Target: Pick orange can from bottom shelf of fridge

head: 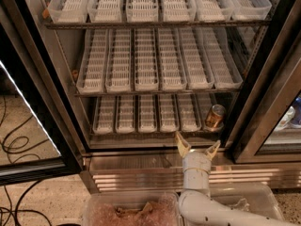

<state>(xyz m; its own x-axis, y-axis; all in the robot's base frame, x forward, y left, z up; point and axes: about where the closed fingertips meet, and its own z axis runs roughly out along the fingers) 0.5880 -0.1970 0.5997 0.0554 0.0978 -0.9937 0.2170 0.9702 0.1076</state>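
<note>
The fridge (263, 79) stands open with three racks of white slotted trays. On the bottom shelf (141, 114), the orange can (215, 117) stands upright in the rightmost lane, near the front edge. My gripper (197, 147) hovers in front of the steel base trim, just below the shelf's front edge and slightly left of the can. Its two tan fingertips (182, 144) spread apart in a V, open, with nothing between them. The white arm (195, 182) rises from the bottom of the view.
The black-framed glass door (33, 102) hangs open at left. The right door frame (256, 107) stands close beside the can. Cables (14, 145) lie on the floor at left. A clear bin (131, 211) with brownish contents sits at the bottom.
</note>
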